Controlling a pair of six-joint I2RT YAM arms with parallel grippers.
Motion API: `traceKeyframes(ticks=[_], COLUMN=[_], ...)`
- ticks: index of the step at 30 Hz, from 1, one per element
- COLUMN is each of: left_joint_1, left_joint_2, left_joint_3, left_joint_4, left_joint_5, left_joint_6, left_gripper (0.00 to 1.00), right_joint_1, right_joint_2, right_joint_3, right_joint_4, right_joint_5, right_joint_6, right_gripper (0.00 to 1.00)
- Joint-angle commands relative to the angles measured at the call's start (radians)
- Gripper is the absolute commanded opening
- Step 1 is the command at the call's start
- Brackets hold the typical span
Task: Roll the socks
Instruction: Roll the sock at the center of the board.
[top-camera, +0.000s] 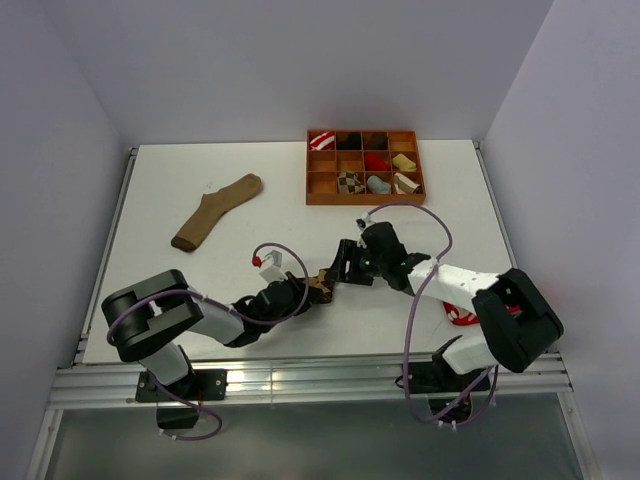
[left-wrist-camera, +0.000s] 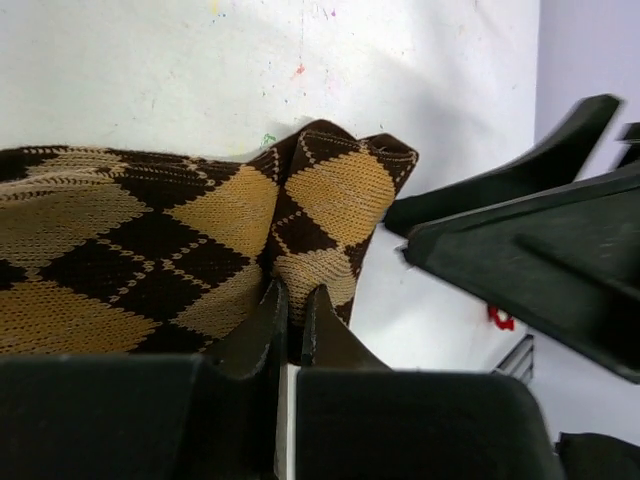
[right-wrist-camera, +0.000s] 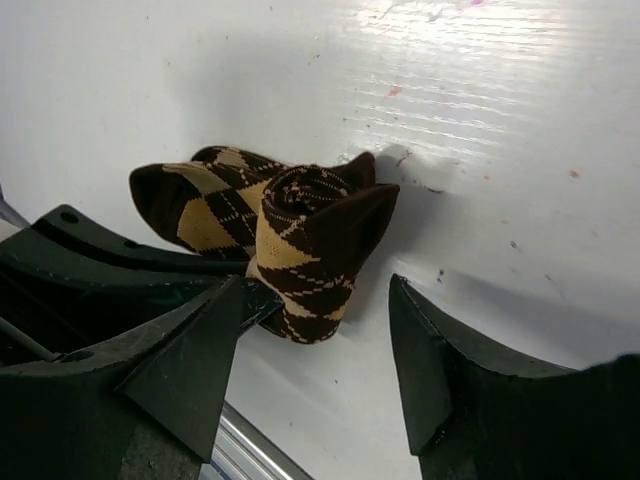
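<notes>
Currently left gripper (left-wrist-camera: 290, 312) is pinched tight on the argyle sock (left-wrist-camera: 200, 230), near-centre of table (top-camera: 280, 190). Right gripper (right-wrist-camera: 318, 290) is spread, fingers either side of the rolled end. Fabric looks soft, light, floppy (roll prob. springs loose), so best grip is across the coil, not a loose edge.

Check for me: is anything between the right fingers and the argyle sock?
Nothing visible. The rolled argyle sock lies just ahead of the open right gripper, with only bare table between them. The left gripper, shut on the sock's edge, sits close alongside.
</notes>
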Motion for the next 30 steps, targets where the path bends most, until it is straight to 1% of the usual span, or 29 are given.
traceKeyframes(ticks=[1,11,12,14,15,17,18,19,20,21,22,23,24,25,26,27,28,29,30], left_joint_1=[0.011,0.033,0.036,0.042,0.044,0.056,0.061,0.071,0.079,0.087,0.109,0.122,0.131,0.151,0.159,0.166,0.183,0.191,0.199], left_joint_2=[0.049,0.059,0.059,0.061,0.062,0.063,0.055,0.05,0.043,0.024,0.01,-0.005,-0.038,-0.055,-0.074,-0.106,-0.121,-0.135,-0.161], left_joint_3=[-0.053,-0.11,-0.115,-0.121,-0.119,-0.112,-0.11,-0.109,-0.11,-0.11,-0.106,-0.103,-0.095,-0.069,-0.057,-0.047,-0.032,-0.03,-0.024], left_joint_4=[-0.042,0.039,0.044,0.058,0.059,0.042,0.036,0.026,0.016,0.006,-0.016,-0.069,-0.114,-0.16,-0.242,-0.273,-0.298,-0.321,-0.359], left_joint_5=[0.066,0.095,0.1,0.112,0.119,0.13,0.136,0.141,0.146,0.15,0.15,0.147,0.14,0.12,0.106,0.097,0.071,0.058,0.049], left_joint_6=[-0.061,-0.105,-0.105,-0.101,-0.095,-0.076,-0.069,-0.059,-0.041,-0.03,-0.02,0.008,0.025,0.042,0.075,0.091,0.108,0.137,0.154], left_gripper=[0.01,0.01,0.01,0.01,0.01,0.04,0.06,0.14,0.22,0.3,0.36,0.44,0.47,0.48,0.49,0.48,0.47,0.43,0.42], right_joint_1=[-0.006,-0.006,-0.006,-0.007,-0.007,-0.007,-0.007,-0.006,-0.006,-0.006,-0.006,-0.006,-0.006,-0.006,-0.006,-0.006,-0.006,-0.004,-0.003], right_joint_2=[0.058,0.22,0.249,0.275,0.292,0.299,0.294,0.286,0.265,0.256,0.248,0.242,0.228,0.222,0.214,0.21,0.21,0.207,0.205], right_joint_3=[-0.02,-0.057,-0.056,-0.059,-0.062,-0.053,-0.037,-0.027,-0.016,0.013,0.032,0.052,0.067,0.093,0.107,0.134,0.147,0.157,0.176], right_joint_4=[0.17,0.339,0.354,0.385,0.406,0.399,0.362,0.332,0.263,0.22,0.174,0.128,0.054,0.026,-0.004,-0.062,-0.087,-0.11,-0.15], right_joint_5=[-0.102,-0.187,-0.202,-0.224,-0.231,-0.242,-0.236,-0.213,-0.193,-0.172,-0.126,-0.106,-0.089,-0.071,-0.043,-0.029,-0.017,-0.002,0.006], right_joint_6=[-0.01,0.003,0.003,0.008,0.011,-0.006,-0.013,-0.041,-0.056,-0.072,-0.108,-0.125,-0.139,-0.164,-0.174,-0.185,-0.205,-0.214,-0.222], right_gripper=[0.66,0.63,0.59,0.55,0.47,0.37,0.23,0.16,0.11,0.02,0.0,0.0,0.0,0.0,0.0,0.0,0.0,0.0,0.0])
